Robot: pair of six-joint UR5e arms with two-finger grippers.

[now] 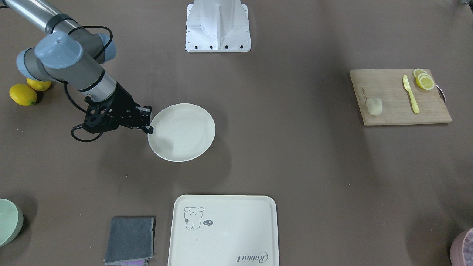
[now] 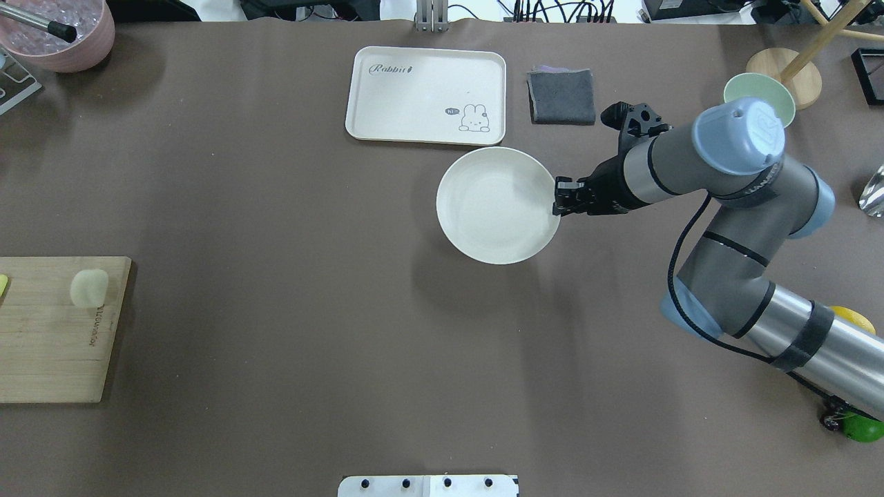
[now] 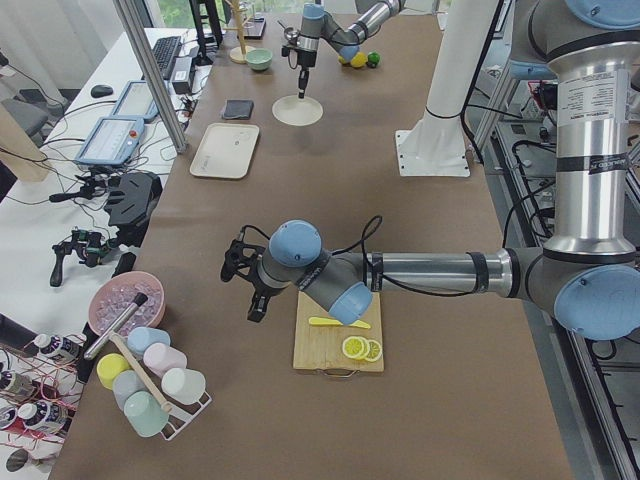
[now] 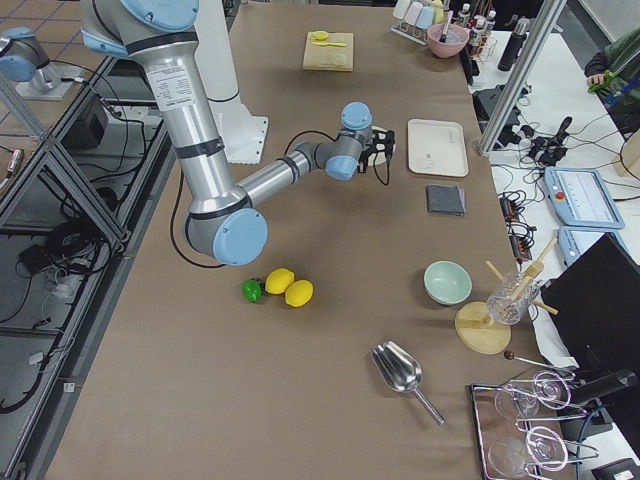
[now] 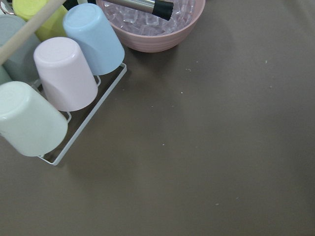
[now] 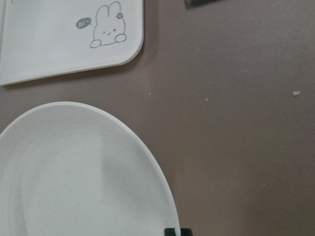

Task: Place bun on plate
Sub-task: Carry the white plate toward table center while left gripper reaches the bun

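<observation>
**The bun point(image 1: 374, 106) sits on the board, well apart from the plate point(image 1: 184, 136)**

The plate is held up above the brown table point(image 1: 295, 177), roughly midway along it. The bun is far from the plate, toward the robot's left. It rests on a wooden cutting board point(image 1: 395, 114), close to the board edge that faces the plate. A yellow knife point(image 1: 411, 94) and some lemon slices point(image 1: 425, 81) lie on the same board, farther from the plate than the bun. Neither touches the bun.

The right gripper point(image 2: 561, 200) points down at the plate's rim, on the side toward the robot's right, and is touching it. In its wrist view, dark fingertips point(image 6: 170, 231) show close together right at the rim, cut off by the bottom edge. The claw is clamped on the rim.

The left gripper point(image 3: 254, 300) hangs over bare table far from the plate, near the table end on the robot's left. It shows only in the side view, and its claw is wide open. Its wrist camera looks down on a pink bowl point(image 5: 162, 46) and upturned cups point(image 5: 66, 73).

A cream tray point(image 2: 414, 96) with a rabbit drawing lies just beside the plate, on the side away from the robot, with a narrow gap between them. A grey cloth point(image 2: 561, 96) lies near the plate on that same side, more toward the robot's right. Two lemons point(image 1: 23, 94) and a green bowl point(image 2: 749, 93) lie well apart from the plate, toward the robot's right.
</observation>
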